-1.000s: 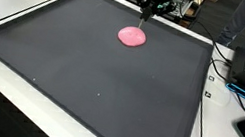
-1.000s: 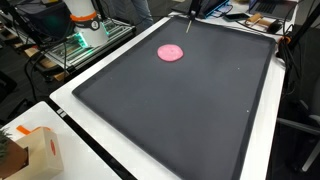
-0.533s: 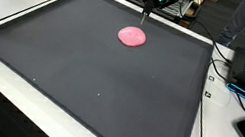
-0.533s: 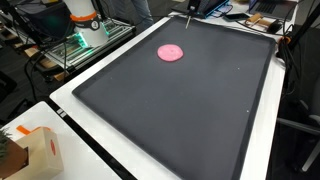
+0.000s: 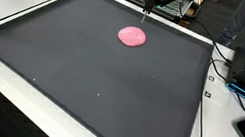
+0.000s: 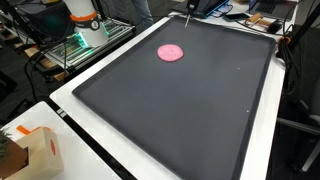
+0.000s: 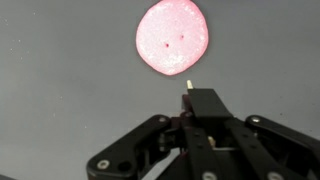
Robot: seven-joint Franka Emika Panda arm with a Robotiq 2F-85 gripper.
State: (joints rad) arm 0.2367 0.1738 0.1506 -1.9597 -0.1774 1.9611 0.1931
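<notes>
A: Where does the pink disc [image 5: 133, 37] lie?

B: Flat on the dark mat [image 5: 80, 81], in its far half and well inside the raised rim. Both exterior views show it [image 6: 171, 53]. In the wrist view [image 7: 172, 38] it is a round, slightly uneven patch, mottled pink, deeper at the edge, with two tiny dark dots near the middle.

A: And the tool?

B: The tool [image 5: 146, 7] hangs over the far edge of the mat, just beyond the disc and above it, not touching it. The arm comes down steeply from the far side, and only its lowest part is in view. In an exterior view [image 6: 187, 17] the tool narrows to a thin point aimed down at the mat.

A: Wide or narrow?

B: Narrow. In the wrist view [image 7: 203, 95] the black fingers sit pressed together as one block, the linkages folded out to either side. A small pale tip [image 7: 188, 82] juts from their front edge, just short of the disc's rim. I cannot tell what it is.

A: What is the mat like?

B: Matte, dark grey and smooth, rectangular with a low black border. It covers most of the white worktop [image 5: 11, 8]. A cardboard box [image 6: 40, 150] stands off the mat at the near left corner, and cables [image 5: 228, 72] trail along the right side.
</notes>
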